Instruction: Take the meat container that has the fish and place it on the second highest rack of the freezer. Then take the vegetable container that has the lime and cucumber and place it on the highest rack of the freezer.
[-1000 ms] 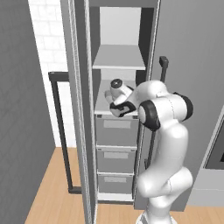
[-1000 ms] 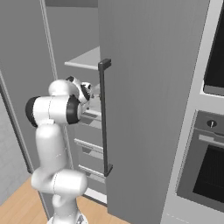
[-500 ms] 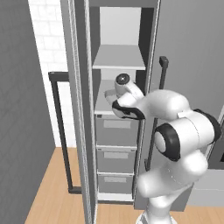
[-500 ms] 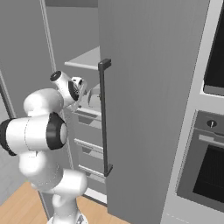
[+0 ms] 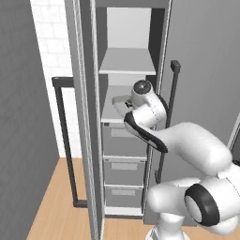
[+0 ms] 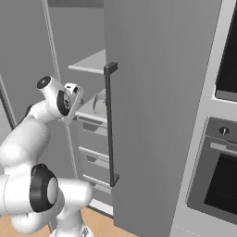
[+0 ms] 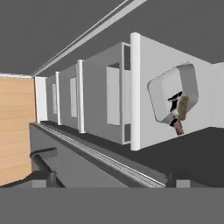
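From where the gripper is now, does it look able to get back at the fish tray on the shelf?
Probably yes: the gripper is open, facing the tray with nothing between them.

The arm [image 5: 187, 145] has swung lower, its elbow dropping toward the base. The gripper [image 5: 123, 104] has drawn back slightly from the shelf [image 5: 112, 112], jaws spread a touch wider.

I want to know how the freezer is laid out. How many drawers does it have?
3, stacked below the shelves: top drawer, middle drawer, bottom drawer. The arm covers part of the top one's right side.
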